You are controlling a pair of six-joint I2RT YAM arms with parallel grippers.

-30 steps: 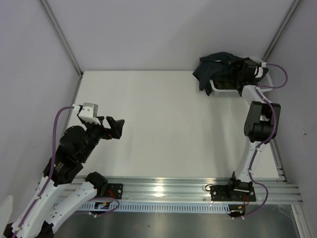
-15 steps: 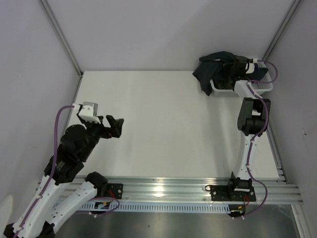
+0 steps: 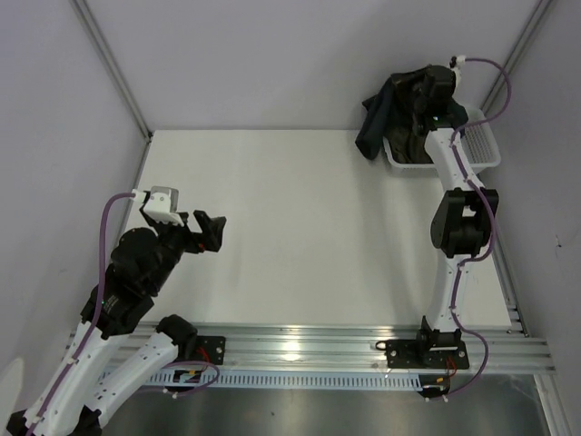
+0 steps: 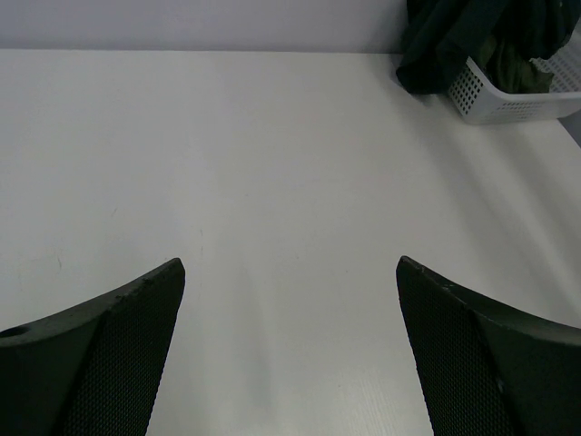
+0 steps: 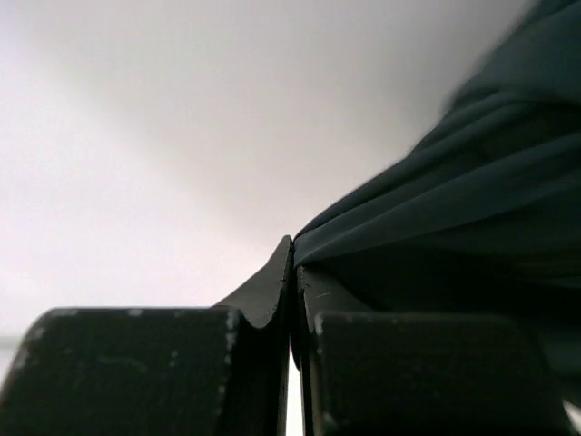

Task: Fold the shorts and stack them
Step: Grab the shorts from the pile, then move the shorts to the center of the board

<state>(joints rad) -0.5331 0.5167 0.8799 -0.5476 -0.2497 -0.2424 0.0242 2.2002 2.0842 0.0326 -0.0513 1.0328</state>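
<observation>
The dark teal-navy shorts (image 3: 388, 107) hang bunched above the white basket (image 3: 483, 145) at the far right corner, one end drooping over the basket's left rim. My right gripper (image 3: 427, 91) is raised over the basket and shut on a fold of the shorts (image 5: 454, 200); in the right wrist view its jaws (image 5: 294, 259) are pressed together with fabric coming out between them. My left gripper (image 3: 212, 233) hovers open over the table's left side, nothing between its fingers (image 4: 127, 327). In the left wrist view the shorts (image 4: 449, 36) show at the top right.
The white perforated basket (image 4: 513, 104) holds more dark green cloth (image 4: 508, 68). Grey walls close in the table at the back and both sides. An aluminium rail (image 3: 300, 350) with the arm bases runs along the near edge.
My right gripper closed on the shorts and rose from basket level, pulling the fabric upward with it. The left arm has stayed still.
</observation>
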